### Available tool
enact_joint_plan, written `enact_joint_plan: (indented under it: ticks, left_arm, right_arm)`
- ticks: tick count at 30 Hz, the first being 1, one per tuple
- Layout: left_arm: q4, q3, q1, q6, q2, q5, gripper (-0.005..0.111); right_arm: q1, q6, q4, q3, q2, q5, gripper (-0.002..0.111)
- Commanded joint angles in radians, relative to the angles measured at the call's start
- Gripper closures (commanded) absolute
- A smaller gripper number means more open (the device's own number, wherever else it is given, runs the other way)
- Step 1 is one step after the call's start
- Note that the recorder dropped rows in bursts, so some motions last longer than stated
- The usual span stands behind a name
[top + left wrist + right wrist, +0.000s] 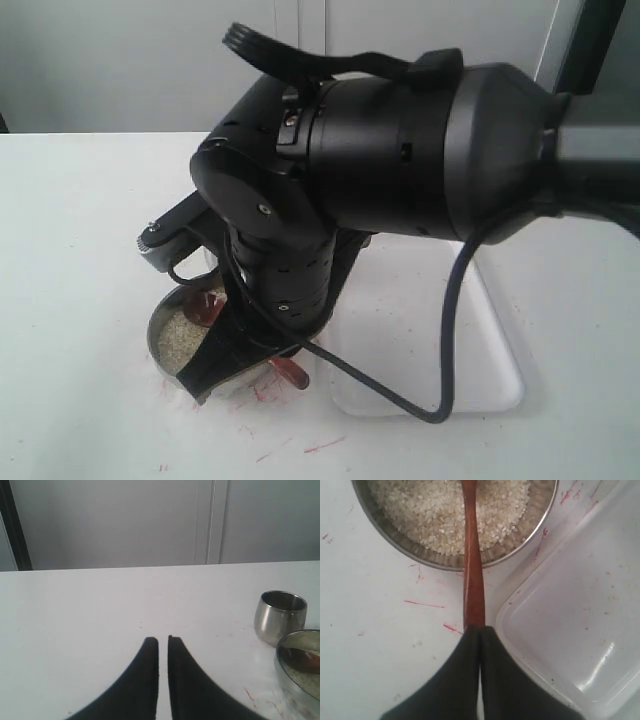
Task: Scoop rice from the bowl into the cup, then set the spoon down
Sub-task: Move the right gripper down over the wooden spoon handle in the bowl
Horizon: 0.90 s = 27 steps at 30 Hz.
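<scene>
The right claw [480, 628] is pressed together on the end of the spoon [472, 555]. The slim handle runs straight out from its fingertips, over the rim of the bowl [435, 560] and above the rice [425, 510]. The spoon's head is cut off at the frame edge in the wrist view, so any load on it cannot be judged there. Just beside this claw lies a clear plastic tray [570, 620], only partly in frame, on the white table [370, 630], which is flecked with red marks [424, 603]. In the exterior view the right arm [400, 150] fills most of the picture (it hides the claw and much of the bowl), leaving a crescent of rice and a reddish spoon tip. The left claw [163, 639] has its fingers drawn almost together, a thin slit between them, gripping nothing. Ahead of it and off to one side stands the cup [280, 615], close beside the half-cropped bowl, its inside too dark to read.
</scene>
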Motion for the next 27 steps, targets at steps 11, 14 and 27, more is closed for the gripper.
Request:
enact_joint_plan:
  ticks: [11,14,27]
  left_arm:
    - [-0.005,-0.007,-0.004,-0.001,-0.001,-0.005,0.092]
    - [-0.005,-0.007,-0.004,-0.001,-0.001,-0.005,0.092]
    - [-0.005,-0.007,-0.004,-0.001,-0.001,-0.005,0.092]
  right_arm:
    - [0.000,-0.010,0.011,-0.001,0.000,-0.014,0.098]
    - [0.000,-0.015,0.011,-0.001,0.000,-0.016,0.081]
    - [0.000,-0.048,0.015,-0.001,0.005,-0.030,0.060]
